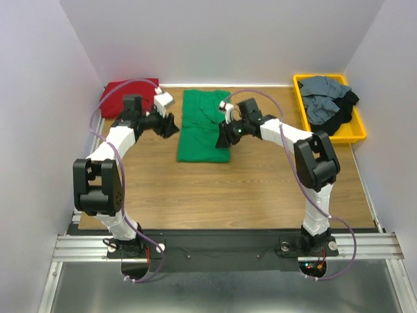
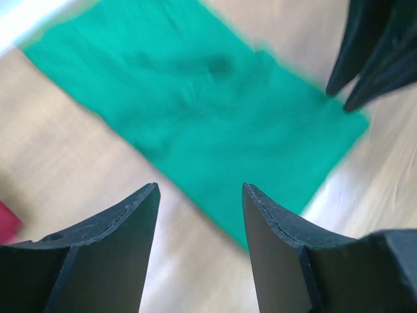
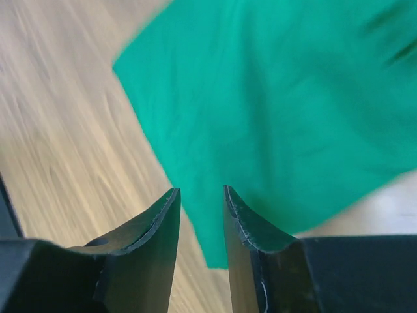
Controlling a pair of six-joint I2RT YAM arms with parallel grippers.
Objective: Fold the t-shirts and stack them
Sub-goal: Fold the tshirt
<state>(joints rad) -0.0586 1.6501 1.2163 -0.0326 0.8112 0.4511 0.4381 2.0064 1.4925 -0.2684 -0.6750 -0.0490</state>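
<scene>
Seen from the top camera, the green t-shirt [image 1: 203, 134] lies flat on the wooden table [image 1: 228, 195] toward 12 o'clock. It is folded into a long narrow rectangle running from 12 to 6, and its upper part is creased.

The left pincer [image 1: 173, 127] sits just off the shirt's 9 o'clock edge, over bare wood. In the left wrist view its fingers [image 2: 124, 241] stand well apart with nothing between them. The green cloth [image 2: 195, 111] lies beyond them, and the dark tips of the other arm show at 1 o'clock.

The right pincer [image 1: 223, 138] is at the shirt's 3 o'clock edge, over the lower half. From the right wrist camera its fingers [image 3: 146, 248] leave only a narrow gap and grip nothing. The green cloth [image 3: 280, 111] spreads beneath and ahead of them, with one corner near the tips. That view is blurred, so I cannot tell whether the tips touch the cloth.

A dark red t-shirt [image 1: 124, 88] lies folded in the table's 10 o'clock corner, behind the left arm. At 2 o'clock a yellow plastic tray [image 1: 357, 134] holds a loose heap: a slate grey t-shirt [image 1: 322, 98] on top and a black t-shirt [image 1: 342, 117] beneath it, spilling toward the tray's 3 o'clock side.
</scene>
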